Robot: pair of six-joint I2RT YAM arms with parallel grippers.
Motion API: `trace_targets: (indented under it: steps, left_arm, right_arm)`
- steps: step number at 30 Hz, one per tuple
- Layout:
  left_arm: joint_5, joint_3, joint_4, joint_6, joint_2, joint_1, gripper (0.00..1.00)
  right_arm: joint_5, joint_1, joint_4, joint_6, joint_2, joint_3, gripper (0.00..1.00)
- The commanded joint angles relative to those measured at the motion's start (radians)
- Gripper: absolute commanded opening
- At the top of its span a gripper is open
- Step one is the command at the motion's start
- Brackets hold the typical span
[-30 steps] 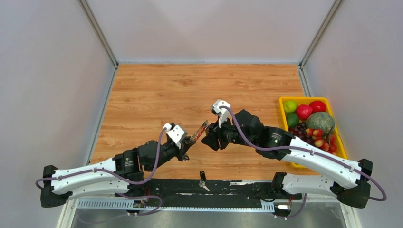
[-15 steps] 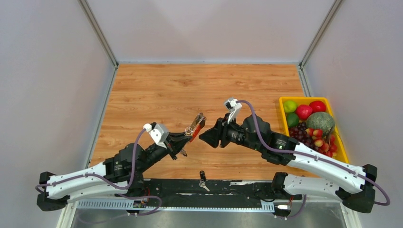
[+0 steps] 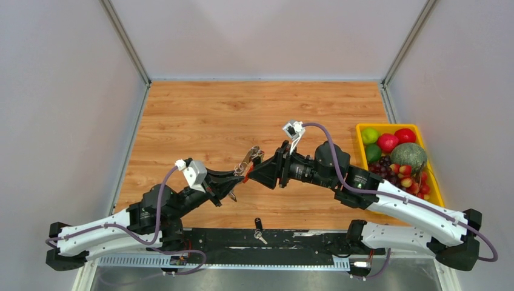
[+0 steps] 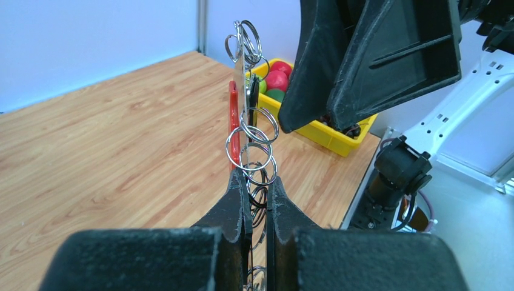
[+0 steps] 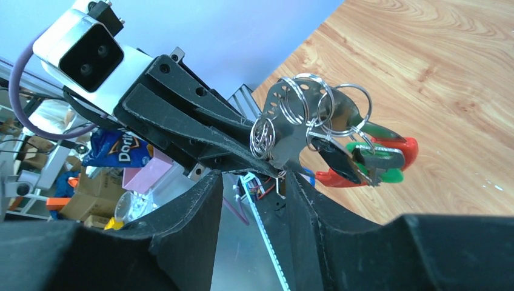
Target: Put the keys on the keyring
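My left gripper [image 3: 238,177] is shut on the keyring [image 3: 249,158] and holds it up above the table. In the left wrist view the fingers [image 4: 239,200] pinch its silver plate, with several rings [image 4: 251,142] and the red loop [image 4: 233,118] sticking up. My right gripper [image 3: 253,174] is open just right of the keyring, nothing between its jaws. The right wrist view shows the silver plate [image 5: 290,130], the red loop [image 5: 403,151], a green tag [image 5: 388,176] and a black-headed key [image 5: 336,160] just beyond my open right gripper [image 5: 251,182]. A loose key [image 3: 259,231] lies by the front rail.
A yellow tray [image 3: 362,128] of fruit stands at the table's right edge, also seen in the left wrist view as a yellow tray [image 4: 330,136]. Grey walls close in the table on three sides. A black rail [image 3: 303,236] runs along the near edge.
My left arm has risen with the keyring. My right gripper has turned, risen beside the keyring, and its jaws have widened slightly.
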Motion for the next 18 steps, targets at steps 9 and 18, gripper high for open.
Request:
trace_targets:
  steps: [9, 18]
  left_arm:
    - [0.015, -0.001, 0.078, -0.013, -0.03, 0.004, 0.0]
    - [0.018, -0.005, 0.089, -0.017, -0.027, 0.004, 0.0]
  right_arm:
    - [-0.031, 0.003, 0.16, 0.123, 0.056, -0.003, 0.43]
    - [-0.012, 0.003, 0.176, 0.135, 0.073, 0.007, 0.37]
